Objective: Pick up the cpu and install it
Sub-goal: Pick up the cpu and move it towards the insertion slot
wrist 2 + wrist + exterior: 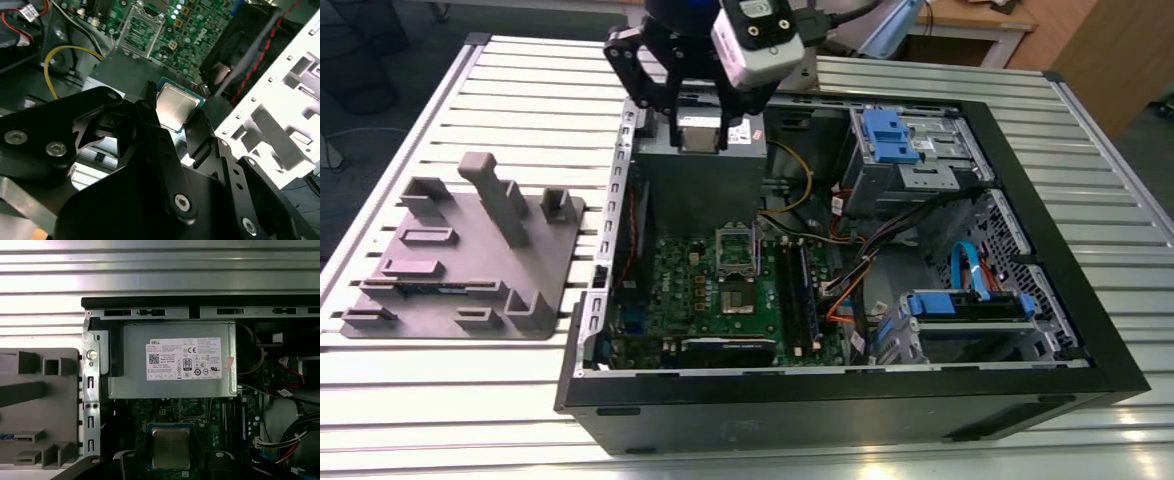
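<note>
Slatted table [454, 430], open case [854, 405]. Gripper [176, 111] jaws closed on the cpu [171, 447], over the power supply [170, 385]. Best kept level and squared to the socket [736, 250].

Robotics lab or test workshop. A slatted aluminium workbench [440, 400] carries an open desktop computer case [854, 410] lying on its side, motherboard [670, 290] and cables [854, 250] exposed. A grey plastic fixture [467, 270] sits on the exterior view's left. A robot arm [670, 20] hangs over the case's far end. A wooden desk [987, 15] stands beyond the bench.
</note>
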Robot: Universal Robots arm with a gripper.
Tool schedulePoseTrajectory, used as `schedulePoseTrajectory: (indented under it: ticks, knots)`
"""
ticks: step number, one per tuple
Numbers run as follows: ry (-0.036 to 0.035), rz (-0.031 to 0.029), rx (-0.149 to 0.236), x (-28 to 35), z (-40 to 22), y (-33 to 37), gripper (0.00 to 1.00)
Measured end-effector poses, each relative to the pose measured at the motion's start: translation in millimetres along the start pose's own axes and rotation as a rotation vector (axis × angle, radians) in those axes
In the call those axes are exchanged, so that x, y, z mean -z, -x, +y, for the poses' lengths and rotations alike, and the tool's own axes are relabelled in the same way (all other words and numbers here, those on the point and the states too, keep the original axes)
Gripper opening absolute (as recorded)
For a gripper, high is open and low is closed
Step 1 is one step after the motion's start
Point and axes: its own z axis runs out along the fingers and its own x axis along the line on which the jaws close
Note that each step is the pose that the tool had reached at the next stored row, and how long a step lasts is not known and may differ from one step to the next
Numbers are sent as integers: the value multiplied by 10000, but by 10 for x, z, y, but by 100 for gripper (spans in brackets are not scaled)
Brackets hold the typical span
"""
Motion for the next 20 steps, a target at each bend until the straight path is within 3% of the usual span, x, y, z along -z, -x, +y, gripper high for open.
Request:
schedulePoseTrajectory:
  ticks: [10,20]
  knots:
    - [1,-1,1,-36,4,181,47]
    - [-1,0,1,-57,-4,186,47]
